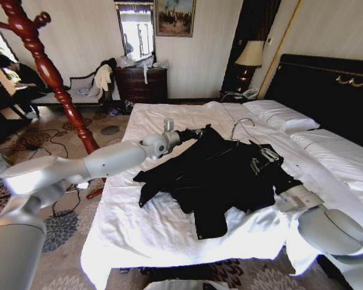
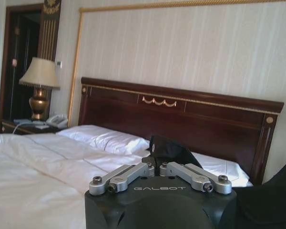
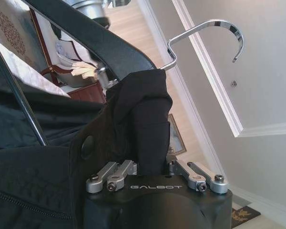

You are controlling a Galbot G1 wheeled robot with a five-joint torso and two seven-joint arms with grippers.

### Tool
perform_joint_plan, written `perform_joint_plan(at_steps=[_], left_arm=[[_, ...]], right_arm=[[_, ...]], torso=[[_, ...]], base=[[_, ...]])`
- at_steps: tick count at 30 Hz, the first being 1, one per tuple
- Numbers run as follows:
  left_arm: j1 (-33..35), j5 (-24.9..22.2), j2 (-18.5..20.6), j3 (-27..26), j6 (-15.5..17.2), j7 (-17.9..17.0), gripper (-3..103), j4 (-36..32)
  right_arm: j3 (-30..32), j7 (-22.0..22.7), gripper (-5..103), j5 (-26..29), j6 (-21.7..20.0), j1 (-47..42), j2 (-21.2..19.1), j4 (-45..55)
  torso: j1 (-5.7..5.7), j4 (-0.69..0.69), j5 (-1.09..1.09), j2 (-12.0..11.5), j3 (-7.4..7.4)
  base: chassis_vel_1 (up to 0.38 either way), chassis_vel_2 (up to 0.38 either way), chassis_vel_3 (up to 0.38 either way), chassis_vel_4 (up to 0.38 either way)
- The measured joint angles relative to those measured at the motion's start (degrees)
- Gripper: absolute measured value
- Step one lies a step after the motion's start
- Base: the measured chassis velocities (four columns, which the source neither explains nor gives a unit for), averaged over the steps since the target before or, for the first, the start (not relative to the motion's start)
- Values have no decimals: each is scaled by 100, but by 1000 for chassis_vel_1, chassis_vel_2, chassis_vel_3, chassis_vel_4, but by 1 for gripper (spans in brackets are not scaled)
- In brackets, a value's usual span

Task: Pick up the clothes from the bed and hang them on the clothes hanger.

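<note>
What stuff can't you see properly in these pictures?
- Head view: the clothes hanger's shoulders, buried under the clothes.
- Head view: the bed's right side, cut off by the picture's edge.
- Left wrist view: the black scrap at the left gripper; clothes or hanger, unclear.

The clothes (image 1: 218, 181) lie spread across the middle of the bed (image 1: 145, 235), with the clothes hanger (image 1: 245, 136) on their far side, its hook toward the pillows (image 1: 281, 118). The left hand (image 1: 193, 134) sits at the left edge of the clothes; the right hand (image 1: 263, 158) rests on their right part, closed on a fold of fabric. Headboard (image 1: 327, 90) right of the pillows; coat stand (image 1: 48, 72) left of the bed; dresser (image 1: 142, 84) behind it.
</note>
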Motion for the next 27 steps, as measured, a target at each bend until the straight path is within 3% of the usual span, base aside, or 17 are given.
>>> perform_joint_plan(at_steps=[7, 10, 12, 15, 23, 26, 27], left_arm=[[-288, -80, -417, -3, -29, -309, 0, -719], [-626, -229, -946, 30, -30, -515, 0, -1470], [-701, -258, -1037, 52, -30, -566, 0, -1581], [-1220, -444, -1492, 212, -28, -751, 0, -2157], [-2022, -761, -2086, 419, -26, -988, 0, -2871], [-2408, -907, -2565, 616, -50, -1074, 0, -3438], [-2408, -907, -2565, 616, -50, -1074, 0, -3438]], right_arm=[[-48, -1, 23, -56, 26, 56, -35, -41], [-73, -2, 23, -58, 38, 133, -1, -105], [-75, -2, 23, -64, 48, 134, 1, -113], [-114, -3, 23, -131, 108, 142, 19, -162], [-164, -13, 23, -181, 120, 168, 11, -193], [-164, -16, 23, -217, 130, 142, 12, -211], [-164, -16, 23, -217, 130, 142, 12, -211]], torso=[[0, -1, 0, 0, 0], [0, 2, 0, 0, 0], [0, 2, 0, 0, 0], [0, 2, 0, 0, 0], [0, 0, 1, 0, 0], [0, 1, 0, 0, 0], [0, 1, 0, 0, 0]], base=[[0, 0, 0, 0], [0, 0, 0, 0], [0, 0, 0, 0], [0, 0, 0, 0], [0, 0, 0, 0], [0, 0, 0, 0], [0, 0, 0, 0]])
